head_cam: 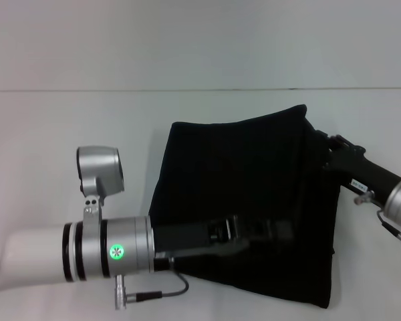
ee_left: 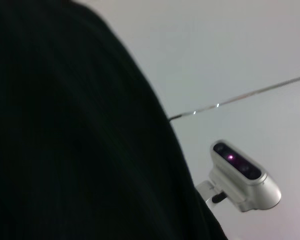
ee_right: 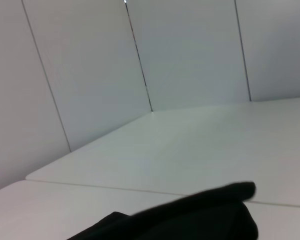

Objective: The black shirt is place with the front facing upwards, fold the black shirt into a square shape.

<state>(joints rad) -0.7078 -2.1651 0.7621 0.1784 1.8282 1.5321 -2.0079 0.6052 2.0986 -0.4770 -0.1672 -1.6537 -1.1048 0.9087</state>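
Note:
The black shirt point(head_cam: 240, 174) lies on the white table point(head_cam: 60, 127) as a folded, plain black, roughly four-sided shape with no print showing. My left gripper point(head_cam: 281, 233) reaches in from the left and sits over the shirt's near middle, black against the black cloth. At the shirt's far right edge is my right gripper point(head_cam: 326, 152), close to the upper right corner. Dark cloth of the black shirt point(ee_left: 65, 125) fills most of the left wrist view. A raised edge of the black shirt point(ee_right: 200, 217) shows low in the right wrist view.
The table's back edge meets a pale wall point(head_cam: 200, 40). Bare table lies left of the shirt and behind it. The left wrist view shows the robot's right wrist camera point(ee_left: 242, 180). A thin cable point(head_cam: 157, 292) hangs under the left wrist.

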